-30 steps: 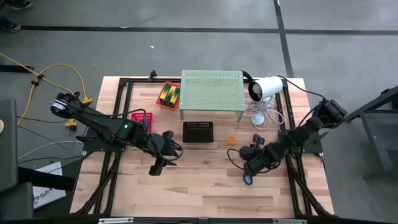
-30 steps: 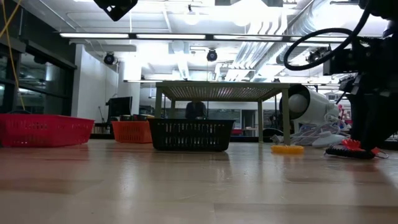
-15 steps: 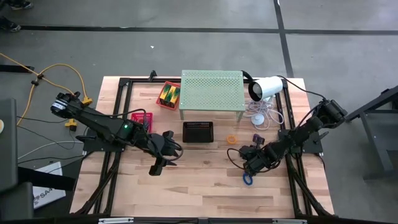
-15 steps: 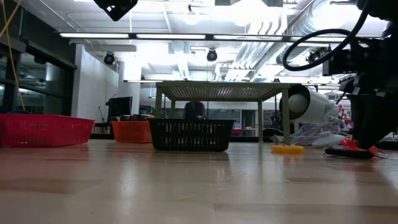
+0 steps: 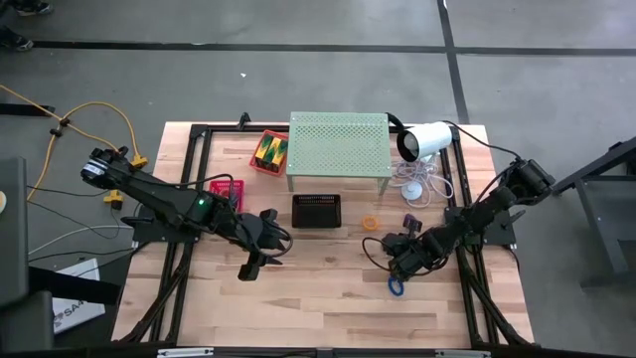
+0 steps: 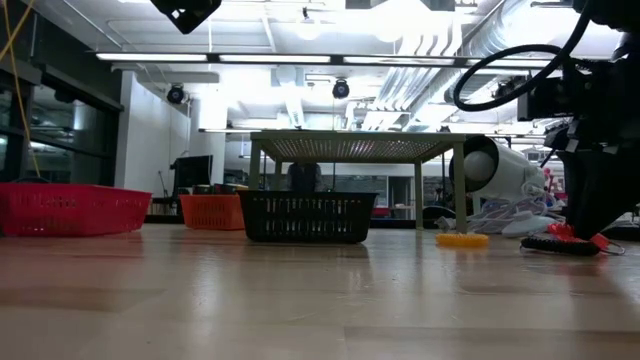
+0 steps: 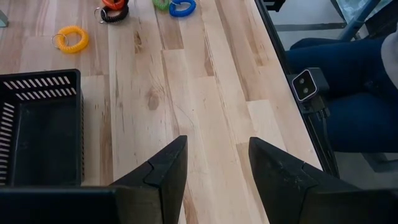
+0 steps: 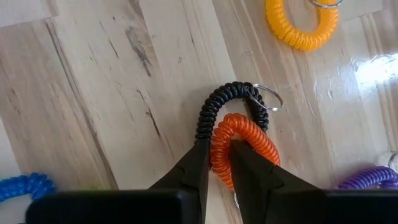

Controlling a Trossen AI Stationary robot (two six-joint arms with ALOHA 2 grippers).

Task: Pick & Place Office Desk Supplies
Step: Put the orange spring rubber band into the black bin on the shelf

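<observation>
My right gripper (image 8: 219,152) is down at the table's right side (image 5: 395,255), shut on an orange coil loop (image 8: 249,134). That loop overlaps a black coil loop (image 8: 217,102) with a key ring. A yellow loop (image 8: 303,28), a purple loop (image 8: 373,177) and a blue loop (image 5: 396,286) lie flat on the wood around it. Yellow-and-green wedge pieces (image 5: 268,151) sit in an orange basket at the far left. My left gripper (image 7: 214,168) hangs open over bare wood, left of centre (image 5: 250,264), touching nothing. My right gripper pinches the orange loop's near side (image 8: 219,163) between its two fingers, one finger (image 8: 249,168) inside the ring and one (image 8: 196,165) outside. The fingers slant down at it from above. The loop lies low at the table (image 6: 563,232), against the black coil (image 6: 555,245).
A black basket (image 5: 316,211) stands mid-table and a red basket (image 5: 227,188) to its left. The pale-green perforated shelf (image 5: 338,144) and the white lamp (image 5: 425,139) with its cables stand at the far side. Bare wood lies along the near edge.
</observation>
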